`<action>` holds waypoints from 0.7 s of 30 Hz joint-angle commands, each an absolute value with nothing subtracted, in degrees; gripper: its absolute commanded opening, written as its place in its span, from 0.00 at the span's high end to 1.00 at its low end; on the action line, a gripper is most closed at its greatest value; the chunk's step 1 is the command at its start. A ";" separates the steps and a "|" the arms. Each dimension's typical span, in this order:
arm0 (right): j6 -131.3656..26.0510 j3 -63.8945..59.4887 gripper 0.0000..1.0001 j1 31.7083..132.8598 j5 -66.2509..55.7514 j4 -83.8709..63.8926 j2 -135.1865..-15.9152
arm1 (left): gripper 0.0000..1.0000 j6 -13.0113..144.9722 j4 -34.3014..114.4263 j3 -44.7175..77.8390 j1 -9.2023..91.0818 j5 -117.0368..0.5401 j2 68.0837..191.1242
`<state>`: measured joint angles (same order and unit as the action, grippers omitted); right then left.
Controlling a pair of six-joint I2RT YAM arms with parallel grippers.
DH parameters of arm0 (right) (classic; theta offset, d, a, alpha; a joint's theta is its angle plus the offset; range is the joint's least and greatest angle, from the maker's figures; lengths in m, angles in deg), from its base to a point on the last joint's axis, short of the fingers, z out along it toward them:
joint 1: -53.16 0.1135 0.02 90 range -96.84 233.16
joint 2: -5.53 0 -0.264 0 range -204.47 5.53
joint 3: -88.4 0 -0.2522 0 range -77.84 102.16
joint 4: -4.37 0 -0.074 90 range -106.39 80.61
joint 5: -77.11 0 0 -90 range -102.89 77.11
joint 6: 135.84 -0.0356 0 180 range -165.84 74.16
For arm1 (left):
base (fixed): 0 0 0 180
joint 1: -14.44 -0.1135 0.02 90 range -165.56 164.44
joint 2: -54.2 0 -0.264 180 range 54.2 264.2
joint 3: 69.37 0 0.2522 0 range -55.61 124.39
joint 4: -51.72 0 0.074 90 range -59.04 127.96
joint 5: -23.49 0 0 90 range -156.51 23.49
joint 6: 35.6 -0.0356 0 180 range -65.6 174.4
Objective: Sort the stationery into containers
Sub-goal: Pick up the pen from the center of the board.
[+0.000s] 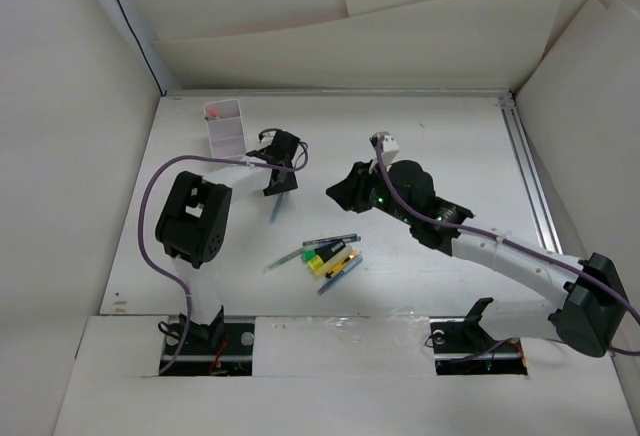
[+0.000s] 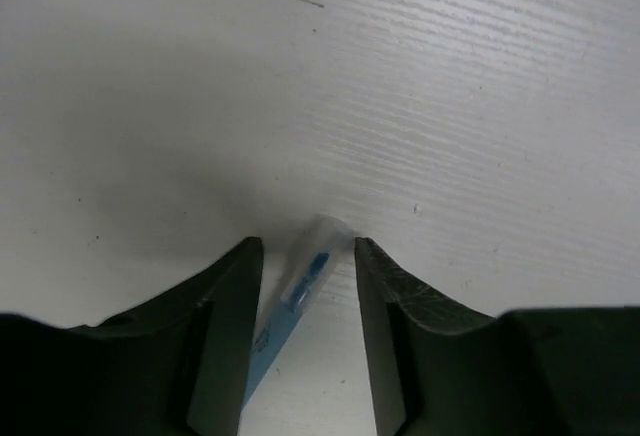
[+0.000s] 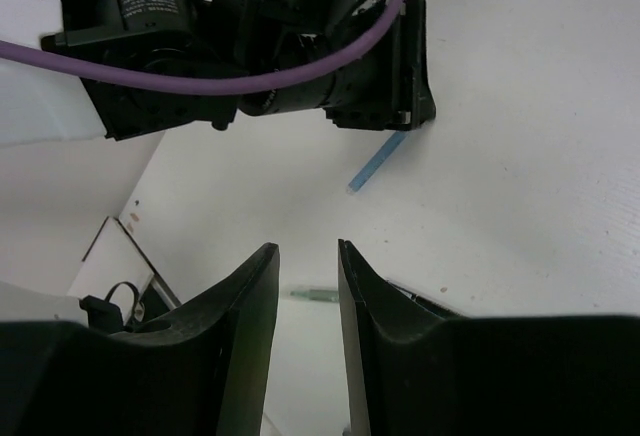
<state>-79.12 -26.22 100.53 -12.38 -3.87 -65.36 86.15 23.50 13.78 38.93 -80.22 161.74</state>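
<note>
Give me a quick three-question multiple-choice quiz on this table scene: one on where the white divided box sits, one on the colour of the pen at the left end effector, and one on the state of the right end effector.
1. Where does the small white translucent divided plastic box stand?
A. in the far left corner area of the white table
B. at the near right corner
C. between the arm bases

2. What colour is the thin pen lying between the jaws of the left end effector?
A. red
B. blue
C. yellow-green

3. How is the right end effector?
A. shut on a highlighter
B. shut on the box
C. open, with nothing in its gap

Answers: 1 A, the top view shows it near the far left edge. 2 B, the left wrist view shows a blue barrel. 3 C, the right wrist view shows a bare gap.
</note>
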 commanded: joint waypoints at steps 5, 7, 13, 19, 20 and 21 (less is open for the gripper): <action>-79.50 -25.89 0.64 101.06 -12.19 -2.27 -64.69 | 0.74 84.72 20.56 18.04 41.51 -85.14 164.68; -79.50 -25.89 0.64 101.06 -12.19 -2.27 -64.69 | 0.82 84.72 20.56 18.04 41.51 -85.14 165.20; -79.50 -25.89 0.64 101.06 -12.19 -2.27 -64.08 | 1.00 85.43 18.89 18.57 42.13 -87.16 165.20; -79.50 -25.89 0.64 101.06 -13.59 -2.27 -63.02 | 1.00 88.49 18.89 18.74 42.13 -87.16 160.38; -79.50 -25.89 0.64 101.06 -13.59 -2.27 -63.02 | 1.00 88.50 19.41 19.36 42.13 -87.16 159.50; -79.50 -26.42 0.64 101.06 -14.20 -2.27 -62.50 | 1.00 89.20 19.41 21.10 40.99 -87.16 157.92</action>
